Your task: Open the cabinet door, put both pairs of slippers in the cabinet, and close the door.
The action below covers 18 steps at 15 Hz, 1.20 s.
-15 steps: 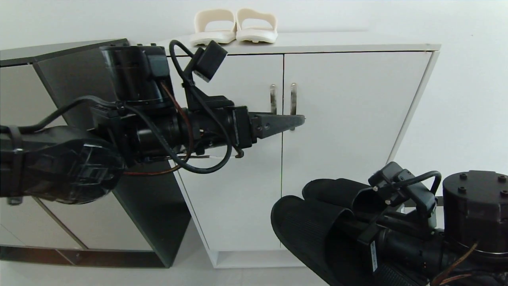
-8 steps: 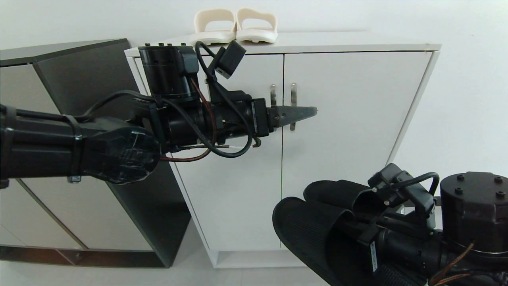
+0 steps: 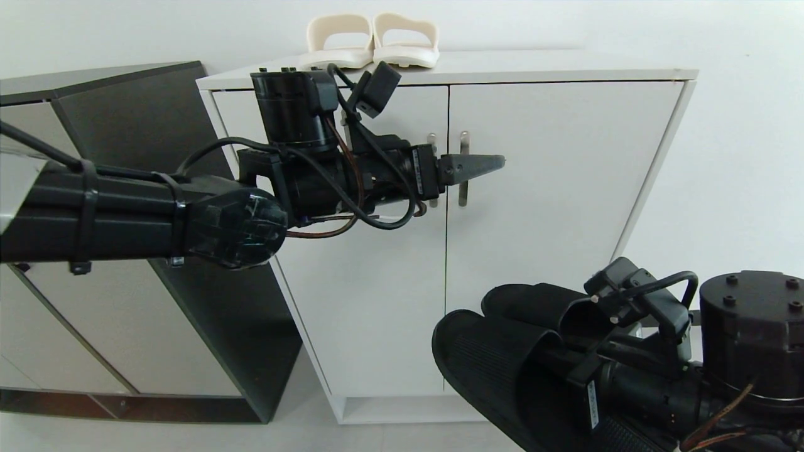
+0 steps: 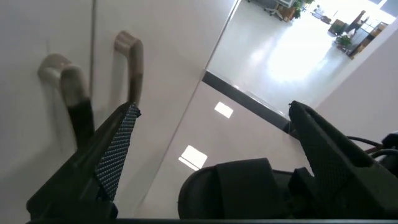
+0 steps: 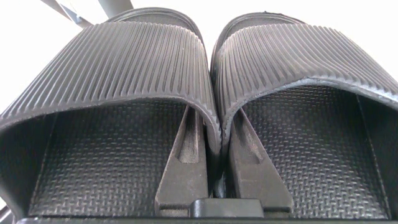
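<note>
Now, step in hand: opening a door of the white cabinet (image 3: 565, 188). Both doors are shut, so the task looks to be at its start.
Left gripper (image 3: 483, 166): jaws spread wide and holding nothing. One finger's (image 4: 115, 152) tip is right by the right door handle (image 3: 463, 141), near the doors' meeting edges. I cannot tell whether it touches.
Left door handle (image 3: 431, 141): just beside the other, partly behind the wrist.
Doing it well: I would bring the handle bar fully between the jaws, not leave it at a fingertip. Then close firmly and pull in an arc around the door's outer hinge edge, not straight back.
Right gripper (image 5: 217, 149): closed inside the black slippers (image 3: 502, 351), pinching their two inner straps together. It holds the pair off the floor before the right door's lower part.
Watch: that door would likely swing toward the held pair, so the right arm may need to give way.
Beige slippers (image 3: 374, 41): side by side close to the front edge of the cabinet top, left of its middle.
</note>
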### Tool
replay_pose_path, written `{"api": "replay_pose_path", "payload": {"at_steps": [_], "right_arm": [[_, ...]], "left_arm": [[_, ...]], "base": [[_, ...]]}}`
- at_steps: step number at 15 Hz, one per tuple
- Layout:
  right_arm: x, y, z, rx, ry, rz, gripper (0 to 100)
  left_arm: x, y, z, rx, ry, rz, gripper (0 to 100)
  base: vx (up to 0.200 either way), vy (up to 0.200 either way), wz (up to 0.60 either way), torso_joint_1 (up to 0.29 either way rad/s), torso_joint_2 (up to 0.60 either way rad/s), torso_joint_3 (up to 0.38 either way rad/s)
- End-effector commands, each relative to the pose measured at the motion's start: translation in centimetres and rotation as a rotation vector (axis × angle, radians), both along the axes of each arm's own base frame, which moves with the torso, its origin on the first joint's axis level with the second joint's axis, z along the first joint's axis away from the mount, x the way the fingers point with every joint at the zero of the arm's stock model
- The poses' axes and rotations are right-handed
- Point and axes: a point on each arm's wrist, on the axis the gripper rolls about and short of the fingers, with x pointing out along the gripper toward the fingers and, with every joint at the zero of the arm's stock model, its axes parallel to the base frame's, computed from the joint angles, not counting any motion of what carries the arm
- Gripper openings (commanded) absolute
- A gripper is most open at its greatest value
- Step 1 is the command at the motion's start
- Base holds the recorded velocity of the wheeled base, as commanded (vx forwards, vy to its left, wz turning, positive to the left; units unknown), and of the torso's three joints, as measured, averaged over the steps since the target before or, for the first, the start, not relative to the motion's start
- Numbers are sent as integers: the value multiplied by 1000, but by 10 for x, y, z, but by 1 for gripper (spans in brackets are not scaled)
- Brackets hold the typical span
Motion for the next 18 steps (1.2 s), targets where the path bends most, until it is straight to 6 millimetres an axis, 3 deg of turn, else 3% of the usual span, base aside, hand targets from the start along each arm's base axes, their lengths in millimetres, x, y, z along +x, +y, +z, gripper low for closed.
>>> {"api": "replay_pose_path", "payload": {"at_steps": [1,13,14,18], "right_arm": [[0,0,1,2,-2,0,0],[-1,0,1,-1,-3,3,0],[-1,0,0,-1,-3,4,0],[-5,-3,-5,-2,23,56,0]], "left_arm": [[10,-4,-7,10,17,11,100],[27,-9,-10,24,40,70,100],[26,-8,-10,24,40,68,0],[12,-6,-7,30,45,56,0]], "base": [[0,0,0,0,0,0],[0,0,0,0,0,0],[0,0,0,0,0,0],[0,0,0,0,0,0]]}}
